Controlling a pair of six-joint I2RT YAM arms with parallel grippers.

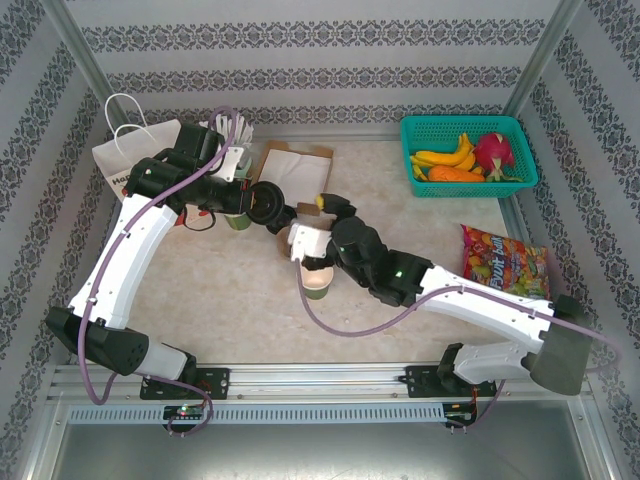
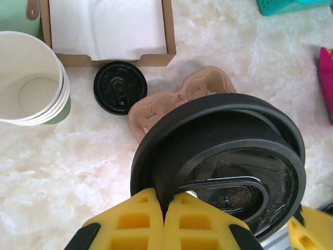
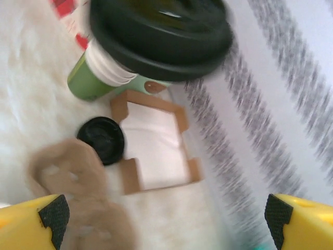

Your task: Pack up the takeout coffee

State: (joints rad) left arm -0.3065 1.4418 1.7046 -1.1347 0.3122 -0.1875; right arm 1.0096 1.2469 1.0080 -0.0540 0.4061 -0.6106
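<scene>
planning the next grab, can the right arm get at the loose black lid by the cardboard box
Probably yes: the lid lies bare on the table, and the jaws of the right arm stand open.

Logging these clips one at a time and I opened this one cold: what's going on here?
Two robot arms are packing takeout coffee. The left arm has its jaws shut on the rim of a black lid, held off the table near a brown pulp cup carrier. The right arm has its jaws wide open by an olive-green cup on the table, which looks lidless. A second black lid lies loose by the napkin tray.
</scene>
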